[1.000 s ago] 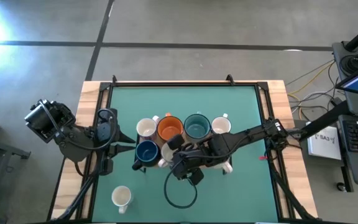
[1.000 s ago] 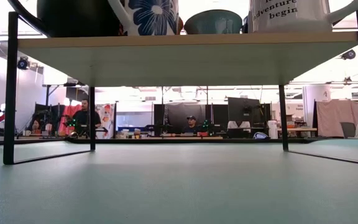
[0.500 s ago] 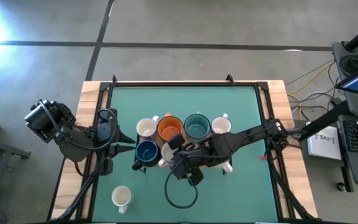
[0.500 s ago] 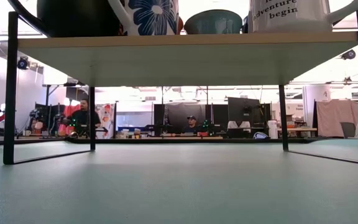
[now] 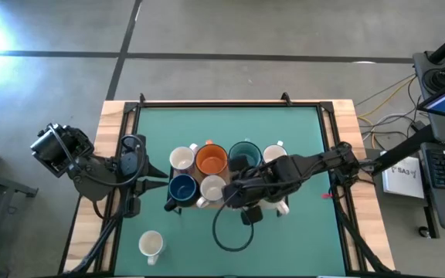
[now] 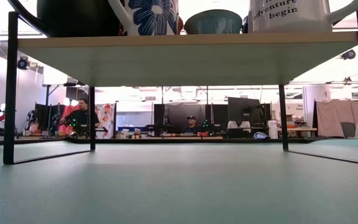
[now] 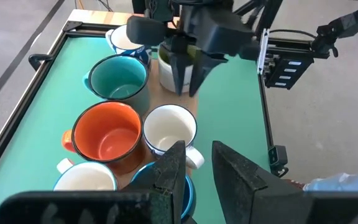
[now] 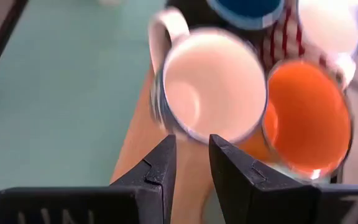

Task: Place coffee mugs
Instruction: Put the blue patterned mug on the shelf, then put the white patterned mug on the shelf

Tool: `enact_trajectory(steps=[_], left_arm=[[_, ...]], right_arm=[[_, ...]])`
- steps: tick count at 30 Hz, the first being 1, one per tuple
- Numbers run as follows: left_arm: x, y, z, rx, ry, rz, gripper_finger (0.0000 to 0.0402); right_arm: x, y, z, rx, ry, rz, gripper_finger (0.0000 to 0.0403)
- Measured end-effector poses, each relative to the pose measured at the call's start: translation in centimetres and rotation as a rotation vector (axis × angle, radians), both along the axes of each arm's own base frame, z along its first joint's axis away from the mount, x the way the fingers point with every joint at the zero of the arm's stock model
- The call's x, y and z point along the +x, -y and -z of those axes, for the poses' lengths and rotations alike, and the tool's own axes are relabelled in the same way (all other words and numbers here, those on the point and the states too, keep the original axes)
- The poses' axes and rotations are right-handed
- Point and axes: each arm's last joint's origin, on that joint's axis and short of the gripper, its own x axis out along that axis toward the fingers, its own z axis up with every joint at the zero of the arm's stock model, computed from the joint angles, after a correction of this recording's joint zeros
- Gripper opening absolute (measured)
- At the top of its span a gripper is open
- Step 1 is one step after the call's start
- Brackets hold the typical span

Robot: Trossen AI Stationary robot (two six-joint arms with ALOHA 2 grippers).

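Several mugs stand on a raised wooden shelf [image 5: 234, 220]: cream [image 5: 181, 159], orange [image 5: 211, 161], teal [image 5: 244, 154] and white [image 5: 275, 157] in the far row, navy [image 5: 182, 188] and a white mug [image 5: 212, 188] in the near row. One more white mug [image 5: 151, 245] stands alone on the mat. My right gripper [image 5: 232, 193] hovers over the shelf beside the near white mug [image 8: 210, 84], its fingers slightly apart and empty. In the left wrist view it [image 7: 187, 78] points down in front of a cream mug with an olive inside [image 7: 165, 65]. My left gripper [image 5: 161, 177] waits at the shelf's left end, open.
The shelf [image 6: 179, 50] stands on thin black legs [image 6: 9, 93] above the green mat. A black cable loop [image 5: 234, 232] hangs below my right arm near the table's near edge. Free mat lies to the right and along the far edge. People sit in the room behind.
My right gripper has drawn back toward the table's right, off the near white mug, which it covered a second ago. That mug now shows whole, standing beside the navy one. The left arm has kept still.
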Motion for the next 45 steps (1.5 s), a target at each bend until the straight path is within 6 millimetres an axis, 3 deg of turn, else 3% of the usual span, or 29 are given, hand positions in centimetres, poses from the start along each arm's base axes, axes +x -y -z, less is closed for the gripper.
enact_trajectory(steps=[7, 21, 35, 45], left_arm=[[0.0, 0.0, 0.0, 0.002, 0.000, 0.001, 0.0061], [0.0, 0.0, 0.0, -0.004, 0.000, -0.003, 0.0061], [0.0, 0.0, 0.0, -0.007, 0.000, -0.005, 0.0061], [0.0, 1.5, 1.1, -0.224, -0.104, -0.043, 0.0061]], right_arm=[[-0.4, 0.1, 0.5, 0.056, -0.052, 0.117, 0.0071], [0.6, -0.2, 2.4, 0.058, -0.062, 0.131, 0.0068], [1.1, -0.2, 2.6, 0.065, -0.033, 0.122, 0.0068], [-0.1, 0.1, 2.4, 0.079, -0.095, 0.190, 0.0068]])
